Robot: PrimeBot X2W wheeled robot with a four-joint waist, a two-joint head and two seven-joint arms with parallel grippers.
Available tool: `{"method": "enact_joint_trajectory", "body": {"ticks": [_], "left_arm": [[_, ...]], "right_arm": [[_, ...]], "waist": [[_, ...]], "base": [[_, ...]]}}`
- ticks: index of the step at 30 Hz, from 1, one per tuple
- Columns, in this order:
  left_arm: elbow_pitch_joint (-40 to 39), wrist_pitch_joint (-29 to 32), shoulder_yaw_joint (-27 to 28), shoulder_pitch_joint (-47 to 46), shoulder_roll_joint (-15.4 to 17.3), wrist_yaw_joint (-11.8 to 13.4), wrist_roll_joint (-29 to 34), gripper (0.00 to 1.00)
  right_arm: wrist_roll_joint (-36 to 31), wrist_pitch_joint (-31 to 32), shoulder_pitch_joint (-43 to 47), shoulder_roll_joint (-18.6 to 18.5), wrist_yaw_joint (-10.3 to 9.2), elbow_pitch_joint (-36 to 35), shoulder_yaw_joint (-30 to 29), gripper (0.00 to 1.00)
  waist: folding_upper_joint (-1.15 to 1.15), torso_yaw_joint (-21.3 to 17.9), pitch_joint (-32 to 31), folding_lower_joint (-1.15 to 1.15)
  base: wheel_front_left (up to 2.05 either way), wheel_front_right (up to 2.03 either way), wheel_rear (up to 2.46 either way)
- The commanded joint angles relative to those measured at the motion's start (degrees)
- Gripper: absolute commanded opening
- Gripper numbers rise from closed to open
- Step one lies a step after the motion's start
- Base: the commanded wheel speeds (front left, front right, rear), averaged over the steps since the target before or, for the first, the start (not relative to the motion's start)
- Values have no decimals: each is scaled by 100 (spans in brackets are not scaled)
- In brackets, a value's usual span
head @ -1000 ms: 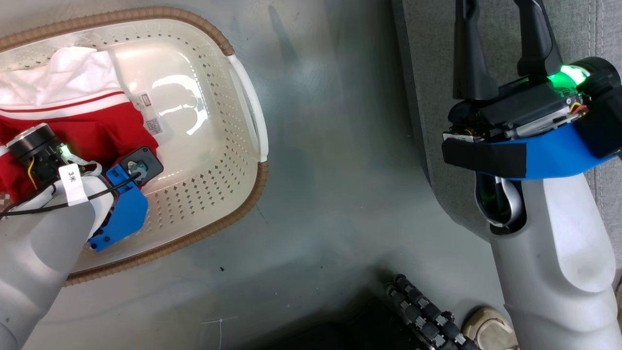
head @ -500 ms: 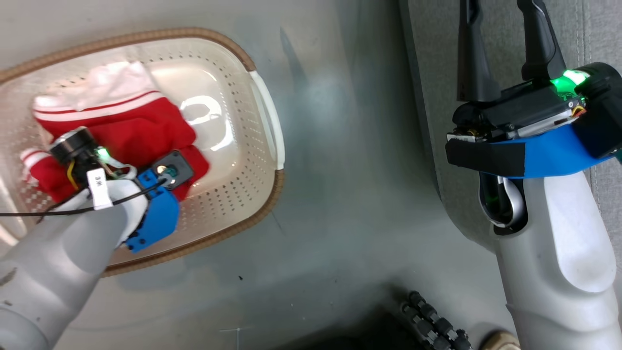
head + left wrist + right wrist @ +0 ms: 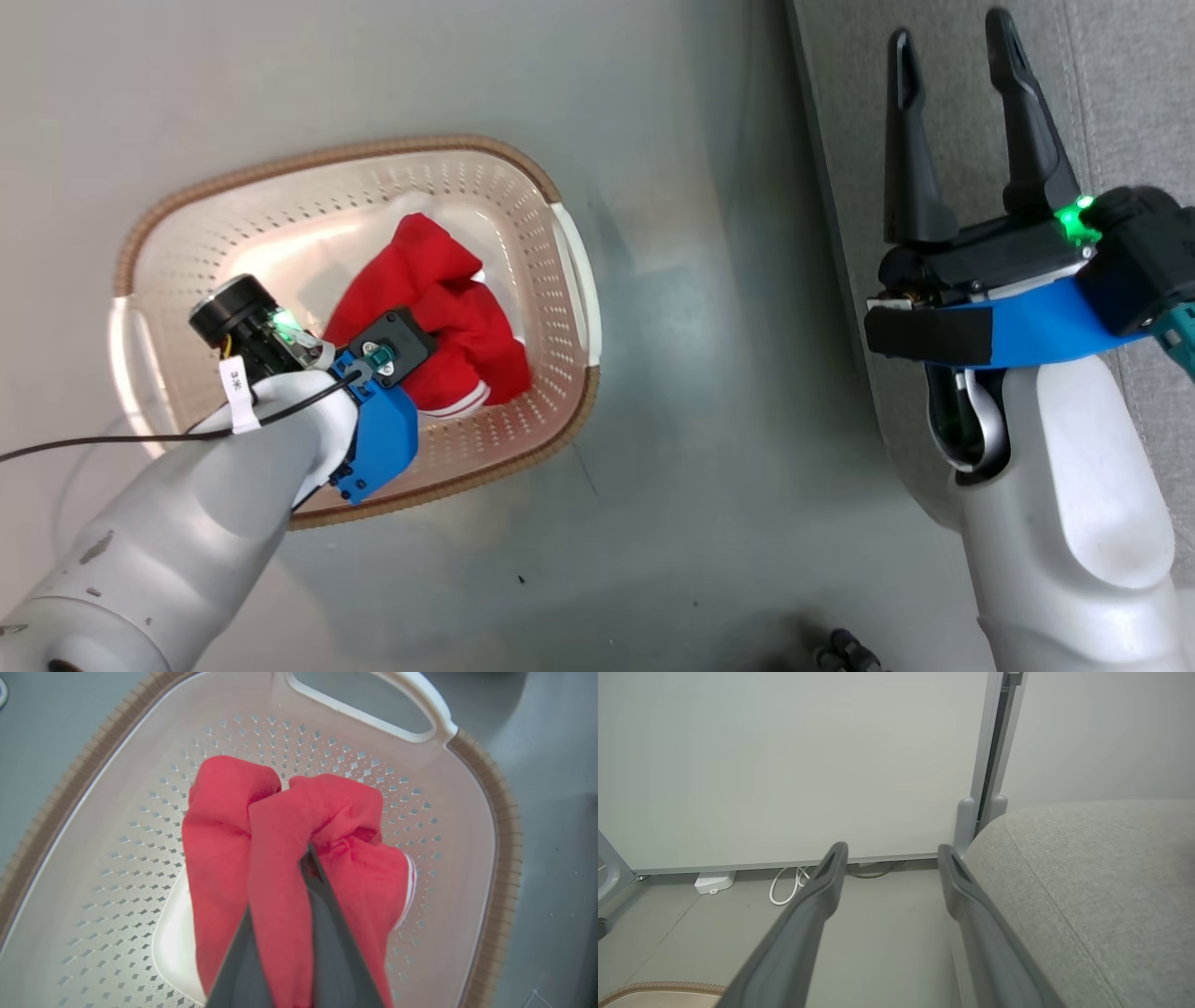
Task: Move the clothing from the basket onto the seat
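Left gripper [image 3: 308, 851] pinched tight on red clothing [image 3: 224, 826]. A second ago the garment lay flat with its white panel showing, now it's bunched up and hanging from the grip over basket [image 3: 560, 439] floor, centre-left of head view (view itself shifted too). Right gripper [image 3: 949, 33] spread wide, empty, over seat [image 3: 1120, 112] at upper right. Looks like pickup worked; carry to seat not yet done.
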Motion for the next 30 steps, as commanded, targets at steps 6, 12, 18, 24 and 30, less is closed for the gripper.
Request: {"method": "enact_joint_trajectory", "body": {"ticks": [6, 12, 18, 24, 30], "left_arm": [[-92, -332, 12, 208, -200, 3, -309, 0], [-287, -414, 213, 345, -294, 3, -478, 0], [-929, -412, 637, 607, -253, 149, -498, 0], [-1539, -413, 1071, 844, -242, 256, -425, 0], [-2017, -414, 1452, 1000, -316, 347, -359, 0]], "right_arm": [[-156, -3, 377, 0, -4, 149, -167, 100], [-247, -3, 620, -1, -4, 229, -256, 100], [-282, -3, 948, -80, -4, 324, -367, 100], [-265, -3, 1283, -130, -4, 400, -428, 100], [-236, -3, 1611, -150, -4, 465, -449, 100]], "waist": [[0, 397, -772, 1], [0, 565, -1218, 1], [0, 766, -1769, 1], [0, 950, -2290, 1], [0, 1105, -2779, 1]], "base": [[0, 0, 0], [0, 0, 0], [0, 0, 0], [0, 0, 0], [0, 0, 0]]}}
